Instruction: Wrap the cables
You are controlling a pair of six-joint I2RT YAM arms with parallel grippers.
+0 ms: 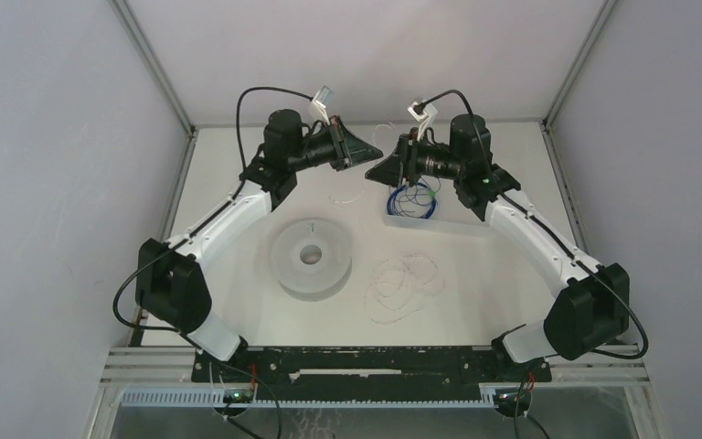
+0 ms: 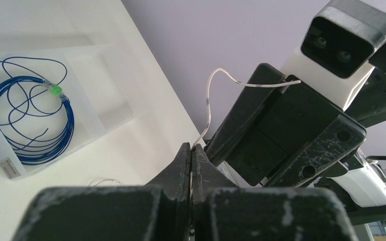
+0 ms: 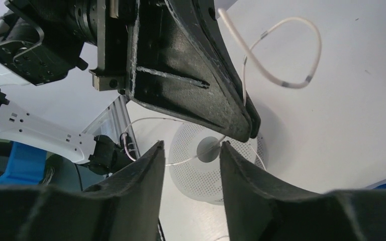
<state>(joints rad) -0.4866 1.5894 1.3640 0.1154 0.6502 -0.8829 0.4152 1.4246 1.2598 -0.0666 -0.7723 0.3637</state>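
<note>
The cables point(image 1: 405, 285) lie in loose loops on the table point(image 1: 475, 306), right of the spool point(image 1: 311, 259), not wrapped yet. Far back, the left gripper point(image 2: 191, 149) pinches one white strand point(image 2: 208, 100). The right gripper point(image 3: 191, 150) waits beside it, jaws apart.

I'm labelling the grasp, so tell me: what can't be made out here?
Right wrist: whether the right gripper touches the white cable; the left gripper covers part of the spool.
Top external: cable too thin to trace.
Left wrist: the gripped stretch hides between the left gripper's closed fingers.
</note>
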